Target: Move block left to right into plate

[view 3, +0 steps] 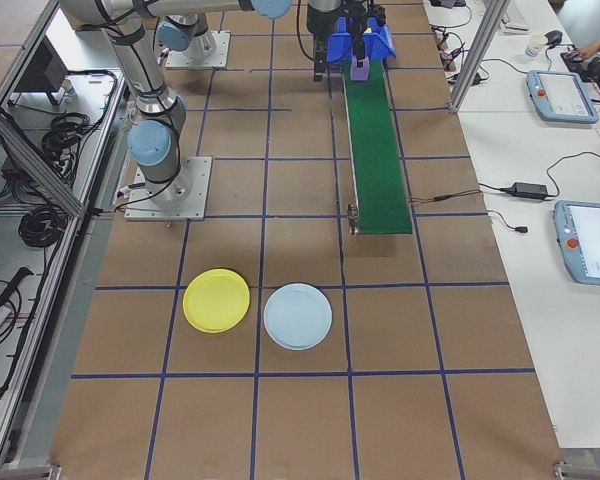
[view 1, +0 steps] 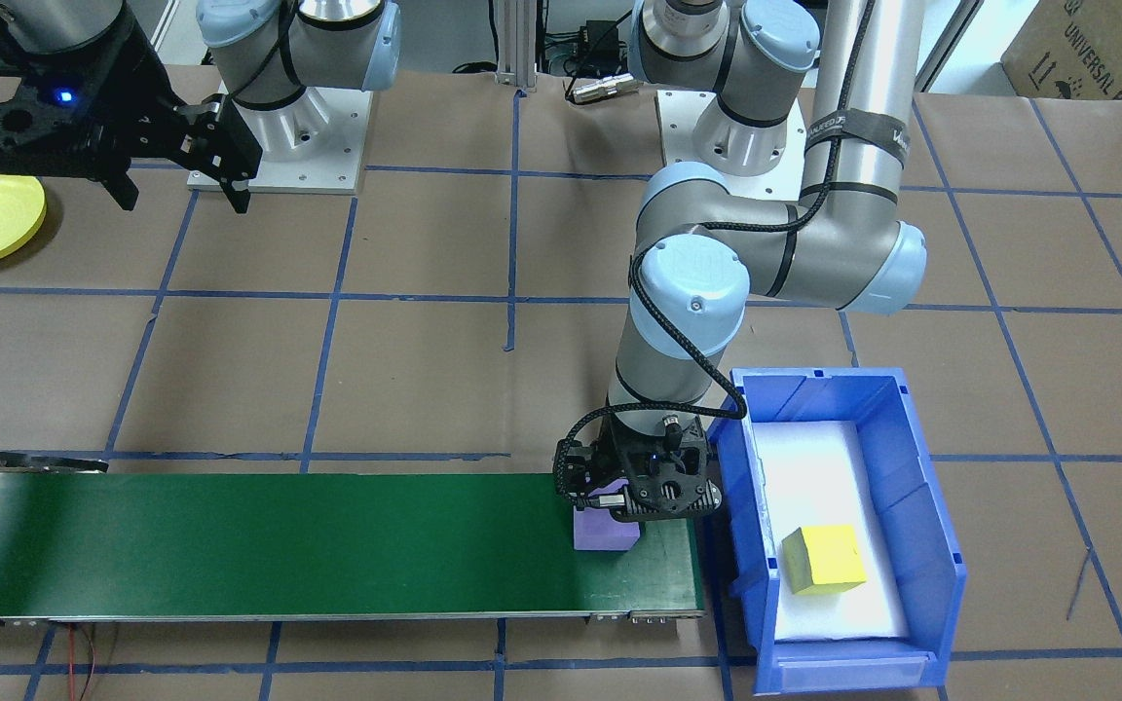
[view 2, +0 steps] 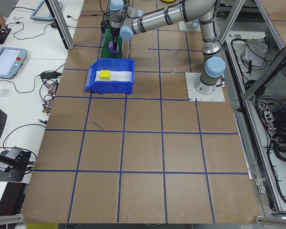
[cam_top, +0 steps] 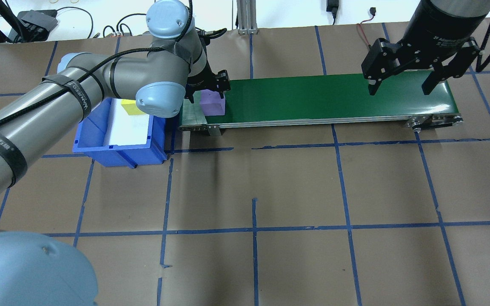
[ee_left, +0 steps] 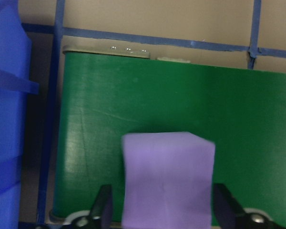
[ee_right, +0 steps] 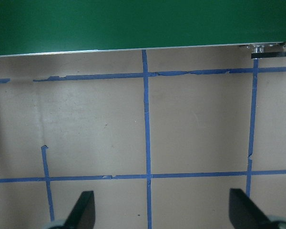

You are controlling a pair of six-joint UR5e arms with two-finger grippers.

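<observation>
The purple block sits on the green conveyor belt, at the end beside the blue bin. The left pincer straddles it, fingers apart at its sides. The right pincer hangs spread wide over the bare tabletop beside the belt. The yellow plate lies well apart on the tabletop.

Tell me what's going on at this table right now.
The left gripper is down at the bin end of the long green conveyor belt, its fingers either side of a purple cube-shaped block sitting on the belt. The right gripper hangs open above the bare tabletop beside the belt, holding nothing. A yellow cube block waits in the blue plastic bin. The round yellow plate has no block on it yet.
</observation>
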